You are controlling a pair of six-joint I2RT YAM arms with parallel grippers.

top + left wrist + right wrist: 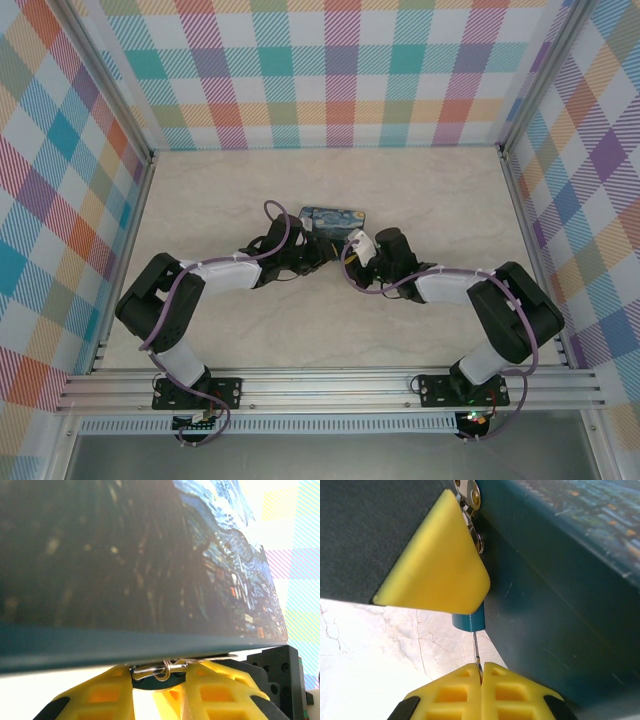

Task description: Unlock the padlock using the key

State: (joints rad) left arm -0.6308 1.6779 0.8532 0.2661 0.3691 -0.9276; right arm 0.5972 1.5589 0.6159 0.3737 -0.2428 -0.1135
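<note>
Marbled worktop [370, 640]; right tool [481, 672] pressed together on key [475, 647]. Key's long axis runs 6-to-12, tip meeting padlock [468, 622] dead ahead at 12 o'clock. Left tool [160, 674] pinches padlock against tin [560, 580].

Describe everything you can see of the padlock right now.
The padlock is tiny, with a blue body. Just its lower end shows past a yellow finger of the left hand, which clamps it against the dark side of the tin. A thin metal loop, likely its shackle, shows between those fingers. Its keyhole end faces the right hand, which is shut on the slim grey key that runs into the lock's underside.
</note>
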